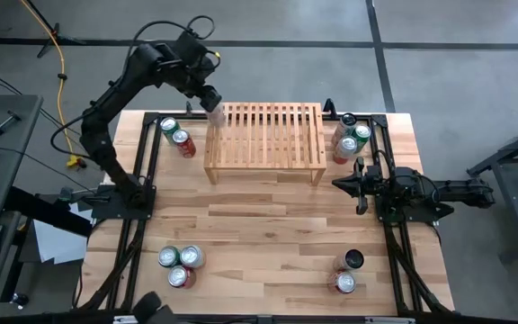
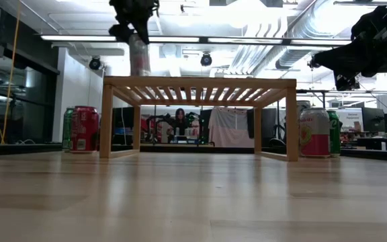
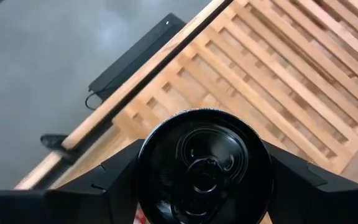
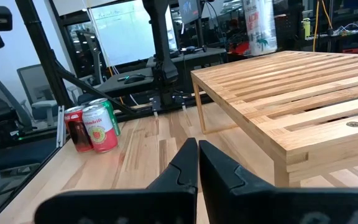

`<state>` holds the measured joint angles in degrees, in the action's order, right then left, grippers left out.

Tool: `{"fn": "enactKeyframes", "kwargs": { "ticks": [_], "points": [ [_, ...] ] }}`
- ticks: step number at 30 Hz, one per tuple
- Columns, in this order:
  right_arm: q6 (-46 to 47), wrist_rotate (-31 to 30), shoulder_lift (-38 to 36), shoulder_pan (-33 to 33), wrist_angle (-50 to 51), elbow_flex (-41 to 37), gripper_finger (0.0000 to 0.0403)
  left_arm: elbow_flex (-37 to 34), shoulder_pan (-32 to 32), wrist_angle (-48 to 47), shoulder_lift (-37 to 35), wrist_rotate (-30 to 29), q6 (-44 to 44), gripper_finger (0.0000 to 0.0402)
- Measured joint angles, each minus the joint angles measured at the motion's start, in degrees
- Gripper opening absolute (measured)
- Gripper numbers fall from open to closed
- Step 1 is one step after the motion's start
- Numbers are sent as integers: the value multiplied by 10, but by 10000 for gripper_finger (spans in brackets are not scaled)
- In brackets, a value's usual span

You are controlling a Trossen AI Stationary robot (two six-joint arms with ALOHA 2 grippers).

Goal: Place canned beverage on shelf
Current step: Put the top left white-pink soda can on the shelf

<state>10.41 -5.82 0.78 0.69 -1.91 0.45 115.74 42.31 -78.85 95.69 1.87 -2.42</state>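
Note:
The light-wood slatted shelf [image 1: 263, 142] stands at the table's far middle. My left gripper [image 1: 207, 94] is above the shelf's far left corner, opening around a pale can [image 1: 216, 115]. The can also shows in the low view [image 2: 139, 57] and the right wrist view [image 4: 258, 28]. Its dark top fills the left wrist view [image 3: 204, 165]. My right gripper [image 1: 344, 184] is shut and empty, level above the table right of the shelf; it also shows in its own wrist view [image 4: 197, 155]. My left gripper has the can's upper end [image 3: 143, 163] between its two fingers [image 3: 114, 177], one on each side of the rim. The fingers come from above, pointing down. The can is upright with its bottom at the shelf's top; whether it rests there I cannot tell.
Two cans [image 1: 178, 137] stand left of the shelf and three [image 1: 349, 137] right of it. Three more cans [image 1: 180, 264] stand near the front left and two [image 1: 347, 272] near the front right. Black frame rails [image 1: 147, 162] run along both table sides.

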Motion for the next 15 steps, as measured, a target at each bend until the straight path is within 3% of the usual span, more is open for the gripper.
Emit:
{"fn": "enactKeyframes", "kwargs": {
  "ticks": [15],
  "points": [
    [0, 0, 0, 0, 0, 0, 0, 0, 0, 24, 13, -15, 52, 255]
  ]
}}
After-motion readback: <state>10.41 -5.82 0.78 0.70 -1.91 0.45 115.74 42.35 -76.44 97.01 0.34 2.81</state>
